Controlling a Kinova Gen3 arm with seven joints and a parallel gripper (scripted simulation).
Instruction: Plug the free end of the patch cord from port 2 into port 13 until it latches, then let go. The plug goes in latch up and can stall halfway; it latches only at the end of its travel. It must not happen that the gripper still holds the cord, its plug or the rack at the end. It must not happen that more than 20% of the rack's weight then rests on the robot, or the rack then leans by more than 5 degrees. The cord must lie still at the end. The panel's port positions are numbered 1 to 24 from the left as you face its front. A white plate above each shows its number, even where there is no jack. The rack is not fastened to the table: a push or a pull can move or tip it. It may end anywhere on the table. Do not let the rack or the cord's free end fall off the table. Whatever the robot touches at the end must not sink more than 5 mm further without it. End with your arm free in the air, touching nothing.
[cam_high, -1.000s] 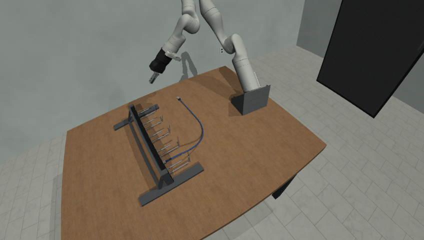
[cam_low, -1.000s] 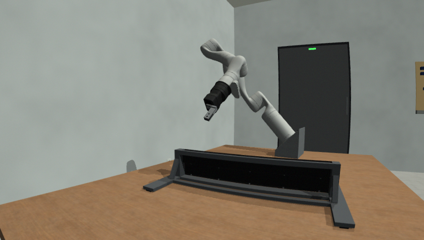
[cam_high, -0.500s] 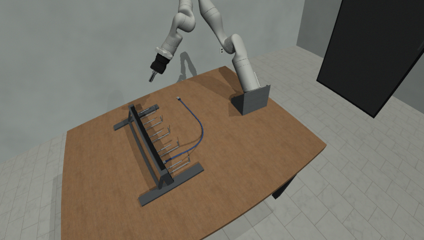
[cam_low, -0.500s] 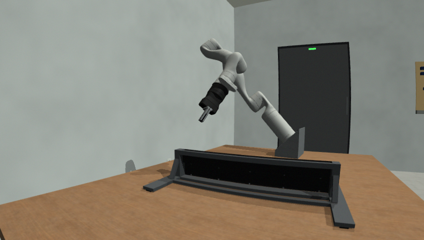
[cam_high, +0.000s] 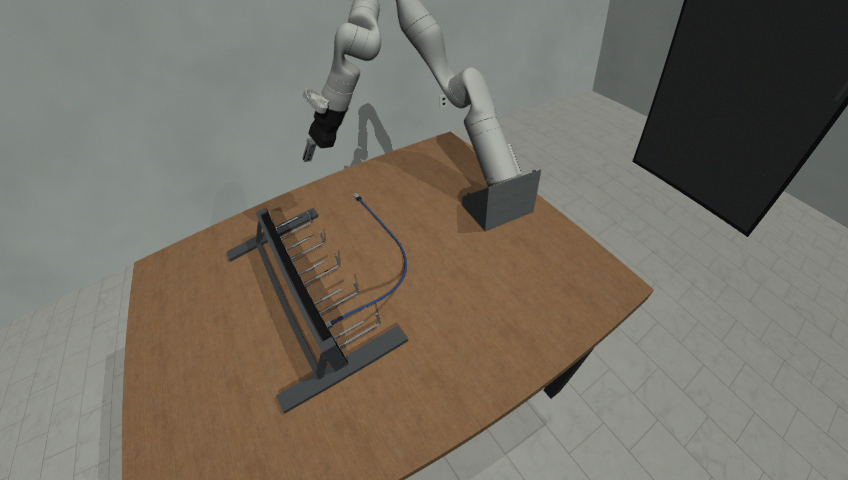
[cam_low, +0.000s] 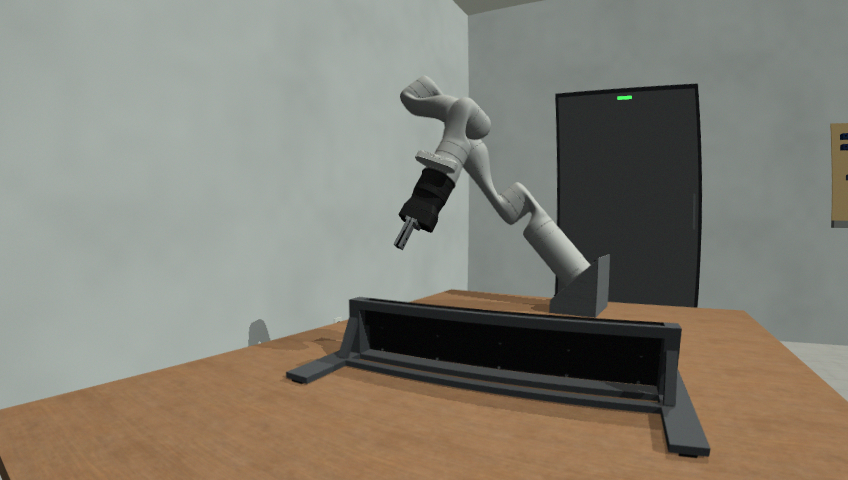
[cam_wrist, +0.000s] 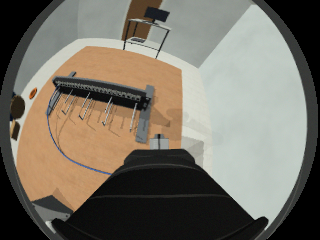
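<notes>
The dark rack with its patch panel (cam_high: 295, 278) stands on the table, with its back face to the exterior view (cam_low: 511, 347). A blue patch cord (cam_high: 392, 261) runs from a jack near the rack's near end and curves over the table. Its free plug (cam_high: 357, 197) lies on the wood, beyond the rack's far end. My gripper (cam_high: 307, 152) hangs high in the air above the table's far edge, tilted, well apart from the plug. It is shut and holds nothing; it also shows in the exterior view (cam_low: 402, 239). In the wrist view the rack (cam_wrist: 100, 94) and the cord (cam_wrist: 67, 154) show far below.
The arm's grey base block (cam_high: 501, 201) stands at the far right of the table. The wall runs close behind the table's far edge. A dark door (cam_low: 626, 196) lies beyond the table.
</notes>
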